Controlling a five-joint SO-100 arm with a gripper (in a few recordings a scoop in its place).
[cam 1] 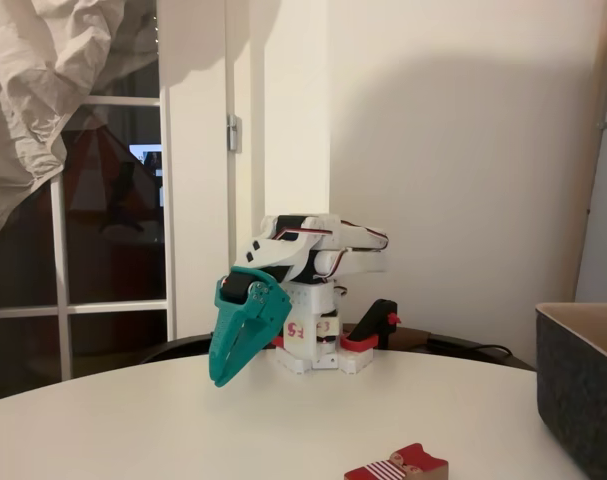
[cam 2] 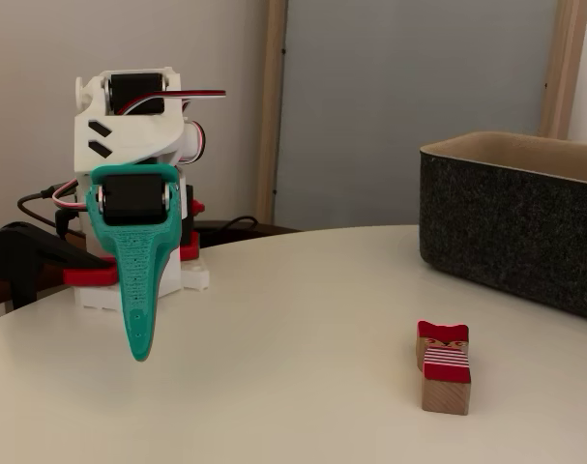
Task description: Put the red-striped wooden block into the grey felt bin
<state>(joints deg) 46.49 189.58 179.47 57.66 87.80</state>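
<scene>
Both fixed views are showing dim, warm indoor lighting with mild grain and soft focus, and no strong glare is appearing on the white table (cam 1: 183, 420). In a fixed view a broad soft shadow is falling onto the wall (cam 1: 463, 150) behind the arm, indicating light arriving from the front, while the window (cam 1: 113, 240) at the left is reading dark. In a fixed view the red-striped wooden block (cam 2: 445, 367) is rendering fairly sharp and is throwing a faint shadow on the table, while the background panels are appearing slightly soft.
</scene>
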